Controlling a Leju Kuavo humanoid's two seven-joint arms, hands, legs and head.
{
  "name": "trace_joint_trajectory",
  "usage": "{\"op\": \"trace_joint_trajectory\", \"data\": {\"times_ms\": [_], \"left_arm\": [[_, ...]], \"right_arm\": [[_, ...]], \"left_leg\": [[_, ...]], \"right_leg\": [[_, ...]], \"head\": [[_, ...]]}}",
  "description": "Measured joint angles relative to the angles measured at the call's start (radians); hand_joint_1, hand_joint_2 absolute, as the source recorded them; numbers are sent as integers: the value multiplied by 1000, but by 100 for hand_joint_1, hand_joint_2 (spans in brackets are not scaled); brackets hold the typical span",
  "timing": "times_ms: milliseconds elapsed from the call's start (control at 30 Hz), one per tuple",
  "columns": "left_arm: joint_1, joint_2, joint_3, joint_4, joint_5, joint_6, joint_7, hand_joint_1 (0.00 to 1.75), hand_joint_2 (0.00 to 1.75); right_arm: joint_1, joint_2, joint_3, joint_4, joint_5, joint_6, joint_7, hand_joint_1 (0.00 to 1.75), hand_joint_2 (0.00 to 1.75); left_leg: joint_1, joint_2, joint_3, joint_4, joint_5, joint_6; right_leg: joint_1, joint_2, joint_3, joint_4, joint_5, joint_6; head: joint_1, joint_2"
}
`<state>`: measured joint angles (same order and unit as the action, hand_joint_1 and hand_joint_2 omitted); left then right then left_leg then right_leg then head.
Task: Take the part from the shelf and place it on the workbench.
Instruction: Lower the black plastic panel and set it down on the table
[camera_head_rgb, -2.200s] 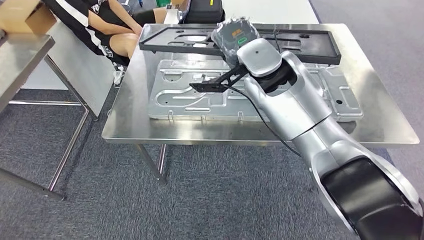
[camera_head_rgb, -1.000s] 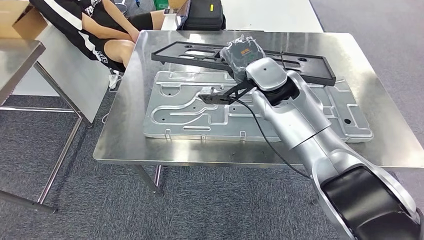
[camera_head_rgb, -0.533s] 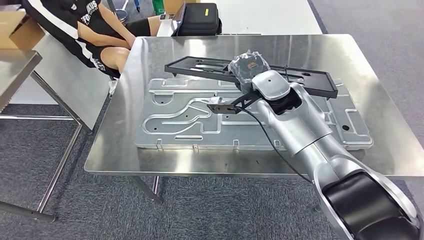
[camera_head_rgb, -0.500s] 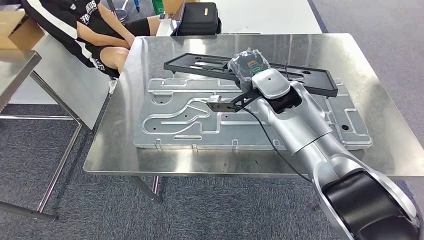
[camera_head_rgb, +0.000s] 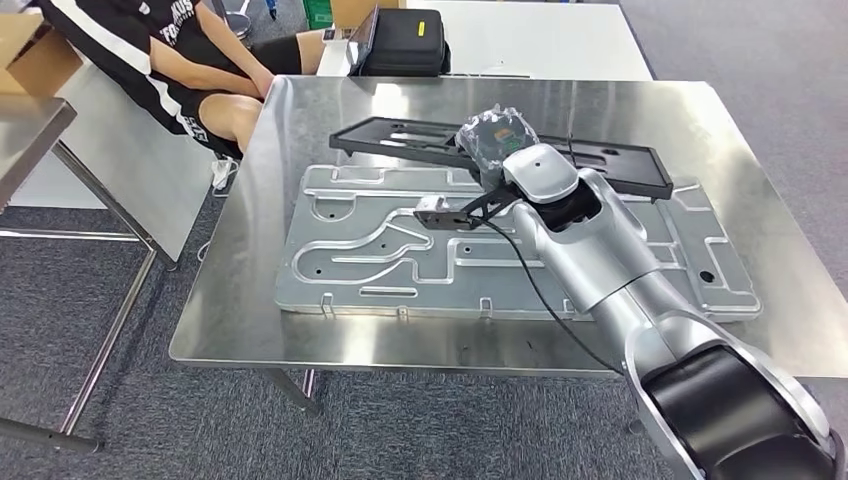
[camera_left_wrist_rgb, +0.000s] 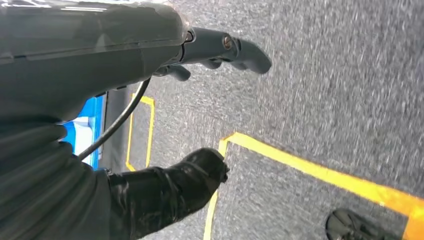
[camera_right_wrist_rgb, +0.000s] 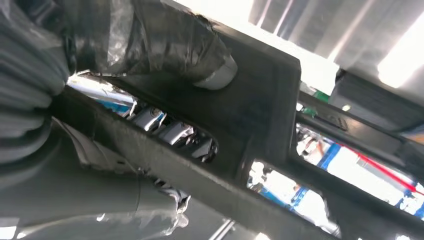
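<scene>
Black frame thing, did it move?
Yes. Against the silver plate, the black frame has shifted right: its left end earlier stuck out past the plate's left corner, now it doesn't.

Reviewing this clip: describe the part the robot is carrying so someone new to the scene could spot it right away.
Find the steel workbench with the large silver stamped panel lying on it. Across the panel's far edge runs the part, gripped by the right hand. It is the only black piece: a long, flat frame with cutouts.
</scene>
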<state>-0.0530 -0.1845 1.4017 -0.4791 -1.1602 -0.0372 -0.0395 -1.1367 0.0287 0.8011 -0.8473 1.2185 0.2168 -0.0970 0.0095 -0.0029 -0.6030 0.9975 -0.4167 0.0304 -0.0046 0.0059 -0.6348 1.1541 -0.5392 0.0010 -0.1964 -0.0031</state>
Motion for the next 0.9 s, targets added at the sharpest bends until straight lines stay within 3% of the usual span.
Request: {"op": "trace_joint_trajectory", "data": {"times_ms": [67,100,133,200,267,333,400,467,567,600,633,700,767,800,900], "left_arm": [[0,0,2,0,0,-2,-10,0,175],[0,1,2,0,-2,-4,-14,0,175],[0,1,2,0,-5,-5,-14,0,175],[0,0,2,0,-10,-5,-9,0,175],[-1,-2,3,0,-10,-2,-3,0,87],[-2,-2,6,0,-4,0,3,0,0],[-4,-2,8,-1,-1,0,8,0,0],[-5,-1,10,-1,-1,-1,6,0,0],[-4,-2,12,-2,-1,-4,-3,0,0],[-4,-3,12,-2,-1,-5,-6,0,0],[-4,-4,12,-3,-1,-7,-7,0,0],[-4,-3,13,-6,-1,-9,-8,0,0],[-3,-3,13,-10,-1,-10,-9,0,0],[-4,-3,13,-10,-1,-11,-10,0,0],[-5,-4,14,-10,-1,-12,-11,0,0]], "right_arm": [[5,-1,0,9,1,-6,-2,44,44],[8,-2,0,13,1,-7,-3,0,0],[11,-3,0,16,1,-8,-4,0,0],[10,-3,0,18,1,-9,-5,0,0],[8,-3,0,19,1,-9,-8,0,0],[8,-3,0,19,-2,-7,-12,0,0],[8,-3,-3,17,-8,-7,-10,0,0],[5,-1,-6,17,-14,-9,-5,0,0],[6,0,-8,17,-17,-7,-1,0,0],[9,0,-8,17,-18,-6,0,0,0],[12,0,-8,17,-18,-5,1,0,0],[15,0,-9,17,-18,-5,2,0,0],[14,0,-12,16,-18,-5,2,0,0],[14,0,-14,16,-18,-6,2,0,0],[13,0,-15,17,-18,-8,-1,0,0]], "left_leg": [[-1,0,4,1,-6,6],[-1,-1,7,3,-10,6],[-1,-2,10,6,-15,6],[-1,-4,19,16,-30,2],[-3,-4,22,26,-43,-6],[-6,-4,21,28,-47,-15],[-4,-4,23,29,-52,-23],[-2,-3,5,76,-83,-33],[4,-2,-86,256,-159,-47],[5,-2,-108,291,-162,-49],[6,-2,-114,291,-148,-51],[8,-1,-70,185,-77,-51],[6,-2,-12,64,-31,-46],[4,-3,2,34,-25,-42],[0,-4,3,23,-20,-27]], "right_leg": [[-2,0,-80,131,-39,5],[-4,0,-106,162,-35,6],[-6,0,-112,152,-10,6],[-7,-1,-72,34,73,2],[-3,-1,-24,-74,119,-4],[1,-1,-10,-99,116,-8],[-2,-1,-5,-108,116,-16],[-8,-1,5,-119,117,-25],[-9,-2,11,-123,115,-33],[-9,-2,12,-122,114,-33],[-9,-2,13,-122,113,-33],[-10,-1,17,-120,110,-30],[-7,0,18,-117,106,-22],[-6,0,18,-116,105,-17],[-7,0,18,-118,110,-2]], "head": [[0,0],[0,0],[0,0],[0,0],[0,0],[0,0],[0,0],[0,0],[0,0],[0,0],[0,0],[0,0],[0,0],[0,0],[0,0]]}}
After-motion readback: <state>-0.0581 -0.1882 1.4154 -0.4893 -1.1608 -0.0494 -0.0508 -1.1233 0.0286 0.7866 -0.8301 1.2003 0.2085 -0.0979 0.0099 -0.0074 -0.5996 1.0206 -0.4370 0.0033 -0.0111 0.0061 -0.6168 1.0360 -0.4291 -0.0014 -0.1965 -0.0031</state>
